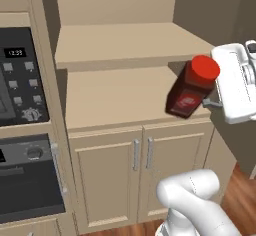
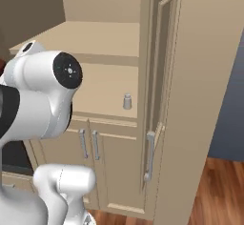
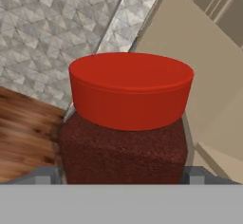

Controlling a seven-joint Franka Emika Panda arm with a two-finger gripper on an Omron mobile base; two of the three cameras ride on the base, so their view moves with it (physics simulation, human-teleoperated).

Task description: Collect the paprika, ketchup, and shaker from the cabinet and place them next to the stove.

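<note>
The paprika (image 1: 191, 87), a dark red-brown jar with a red cap, hangs tilted in front of the cabinet (image 1: 110, 100), its cap leaning up and to the right, clear of the lower shelf. The tool (image 3: 121, 173) holds the jar across its body, 1 dark fingertip (image 3: 45, 175) on each side; in the hand view the cap fills the centre. The shaker (image 2: 127, 101) stands upright on the lower shelf near the cabinet's right wall. 2 small doors (image 1: 107, 172) below are closed.

Even, soft rendered light, faint shadow under the cabinet (image 1: 125, 55) shelf, slightly blurry, no glare.
</note>
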